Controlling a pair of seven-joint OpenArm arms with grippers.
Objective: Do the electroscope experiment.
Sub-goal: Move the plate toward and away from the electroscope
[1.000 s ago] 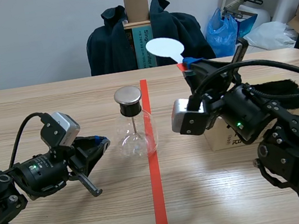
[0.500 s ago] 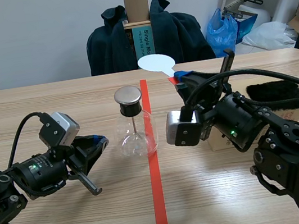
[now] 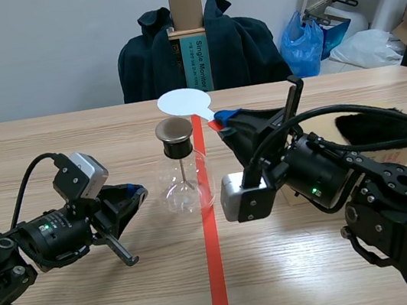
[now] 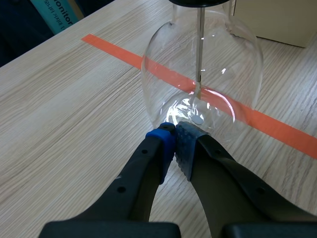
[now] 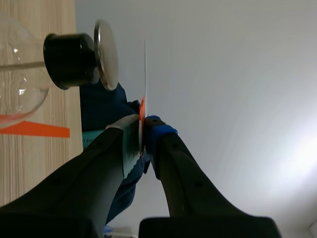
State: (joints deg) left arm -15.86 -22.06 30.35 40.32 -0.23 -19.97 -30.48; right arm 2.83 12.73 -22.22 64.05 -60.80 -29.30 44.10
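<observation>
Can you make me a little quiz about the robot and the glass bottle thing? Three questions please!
1. True or false: the right tool is pinching the white round disc by its red handle.
2. Where is that disc? A: just over the round silver metal cap of the clear glass flask. B: under the flask. C: inside the flask.
3. Fill in: the left tool sits at the flask's foot with its fingers ____ (open or shut).
Key: 1 true; 2 A; 3 shut.
</observation>
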